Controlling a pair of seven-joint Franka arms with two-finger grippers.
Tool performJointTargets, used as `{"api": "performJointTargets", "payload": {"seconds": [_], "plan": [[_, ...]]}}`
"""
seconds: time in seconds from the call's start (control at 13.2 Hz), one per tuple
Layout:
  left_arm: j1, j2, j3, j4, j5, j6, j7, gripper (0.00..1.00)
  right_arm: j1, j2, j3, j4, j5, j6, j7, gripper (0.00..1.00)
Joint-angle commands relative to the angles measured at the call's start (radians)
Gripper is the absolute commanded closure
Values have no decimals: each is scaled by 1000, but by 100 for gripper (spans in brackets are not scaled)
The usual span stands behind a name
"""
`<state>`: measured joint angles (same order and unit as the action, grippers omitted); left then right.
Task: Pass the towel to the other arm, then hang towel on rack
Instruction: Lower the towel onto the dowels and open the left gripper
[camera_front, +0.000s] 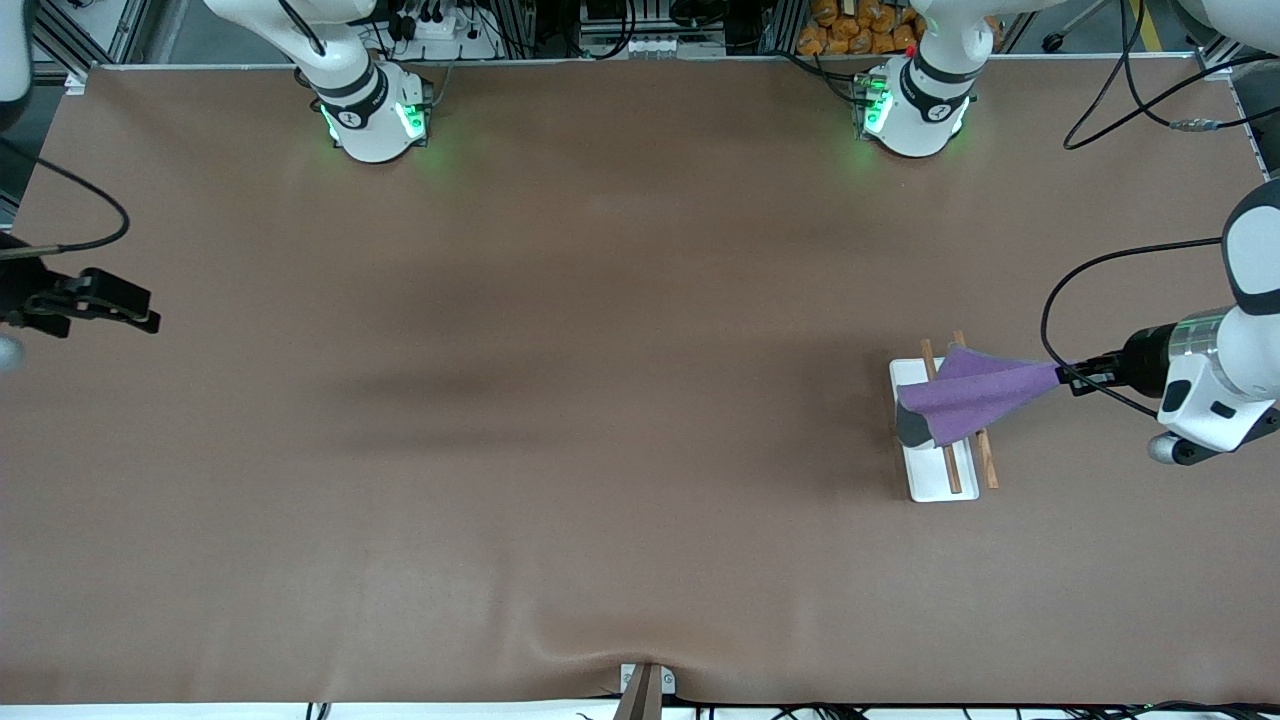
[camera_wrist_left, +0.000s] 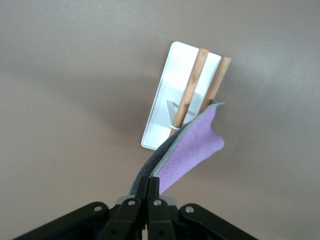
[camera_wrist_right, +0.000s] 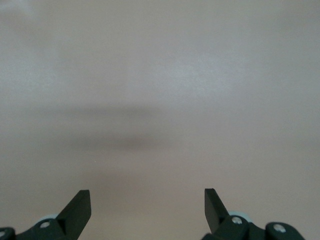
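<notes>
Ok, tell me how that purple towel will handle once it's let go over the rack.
Probably floppy: the towel sags and folds between the left gripper pinching one corner and the rack rods. Likely light, since the thin rods seem to stay upright under it. It may slide off, as the cloth lies bunched and uneven across them.

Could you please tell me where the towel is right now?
In the front view, the towel is at the left arm's end of the table, draped over the rack rods, one corner pinched in the left pincer.
</notes>
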<state>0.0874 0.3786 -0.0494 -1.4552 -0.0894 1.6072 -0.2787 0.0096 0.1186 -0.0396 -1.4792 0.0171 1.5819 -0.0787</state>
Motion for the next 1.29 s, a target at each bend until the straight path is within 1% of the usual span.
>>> {"api": "performJointTargets", "payload": {"seconds": [0.0,0.08,0.3,0.38,0.53,0.68,0.84,0.91,0.99,1.06,1.22], "plan": [[32,22,-7,10,25,-9,42,100,-11,-131,23,-172,-31,81,-18,0],[41,32,-9,10,25,-7,42,100,-23,-101,21,-130,-29,78,-24,0],[52,48,-7,10,25,-1,44,100,-30,-80,23,-84,-37,72,-16,0],[58,58,-7,12,25,0,44,100,-30,-83,23,-82,-60,70,-19,0],[68,66,-9,12,25,3,49,100,-28,-97,24,-93,-57,11,-15,0],[89,81,-9,13,25,10,62,99,-30,-105,23,-98,-51,4,-13,0],[94,89,-9,13,27,13,62,99,-28,-132,23,-144,-51,39,-13,0],[95,91,-9,13,27,16,62,97,-28,-134,20,-144,-51,43,-13,0],[103,98,-9,15,36,17,62,85,-28,-134,20,-145,-51,43,-13,0],[104,100,-9,15,43,17,62,72,-28,-137,20,-145,-49,38,-12,0],[104,100,-9,15,45,19,62,29,-22,-145,23,-142,-49,38,-10,0]]}}
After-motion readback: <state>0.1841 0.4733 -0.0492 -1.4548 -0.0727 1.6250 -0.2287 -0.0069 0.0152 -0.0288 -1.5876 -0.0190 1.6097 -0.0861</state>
